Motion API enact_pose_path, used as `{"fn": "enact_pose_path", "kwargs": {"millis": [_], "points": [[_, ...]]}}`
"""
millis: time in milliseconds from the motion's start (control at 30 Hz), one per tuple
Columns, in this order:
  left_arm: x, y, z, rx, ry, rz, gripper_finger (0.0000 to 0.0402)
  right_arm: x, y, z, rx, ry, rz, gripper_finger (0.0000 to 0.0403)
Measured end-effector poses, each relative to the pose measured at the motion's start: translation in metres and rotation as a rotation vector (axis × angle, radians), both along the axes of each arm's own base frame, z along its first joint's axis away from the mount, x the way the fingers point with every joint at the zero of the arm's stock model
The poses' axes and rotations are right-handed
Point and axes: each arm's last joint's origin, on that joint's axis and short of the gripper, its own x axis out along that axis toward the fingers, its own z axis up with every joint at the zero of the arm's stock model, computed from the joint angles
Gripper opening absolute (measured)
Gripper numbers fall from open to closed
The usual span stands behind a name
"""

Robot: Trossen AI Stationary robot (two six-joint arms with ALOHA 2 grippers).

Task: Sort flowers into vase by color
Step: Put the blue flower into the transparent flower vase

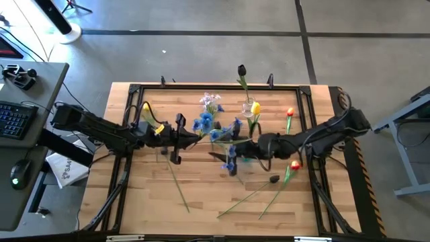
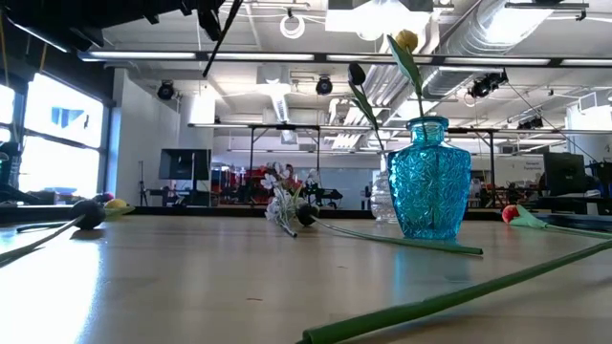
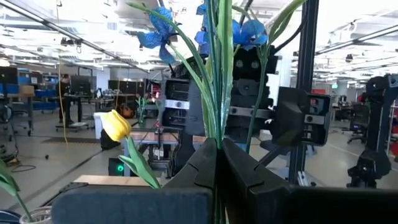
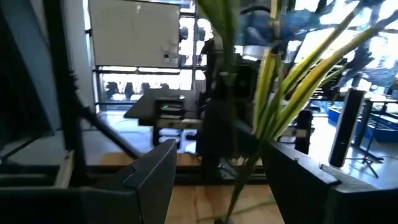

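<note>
While the left gripper [image 3: 219, 163] is clamped on a bundle of blue flowers [image 1: 205, 122] (stems upright between its fingers), the right gripper [image 1: 236, 156] stands open just beside the same stems, facing it. Stems run vertically; the blue vase [image 2: 431, 178] sits below the right gripper, the nearer arm.

— What do we see off the table's left edge?
— A grey desk [image 1: 30, 101] with a keyboard [image 1: 15, 119], and a mouse [image 1: 19, 172] glowing green.
— And beyond the table's right edge?
— We make out part of another grey desk [image 1: 413, 124].
</note>
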Motion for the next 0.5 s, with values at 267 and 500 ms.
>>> {"fn": "enact_pose_path", "kwargs": {"millis": [267, 500], "points": [[0.003, 0.0, -0.004, 0.002, 0.017, 0.0, 0.0, 0.018, -0.009, 0.012, 0.008, -0.029, -0.025, 0.0232], [0.003, 0.0, -0.004, 0.001, 0.016, 0.002, 0.0, 0.022, -0.026, 0.011, 0.112, -0.016, -0.075, 0.0232]]}}
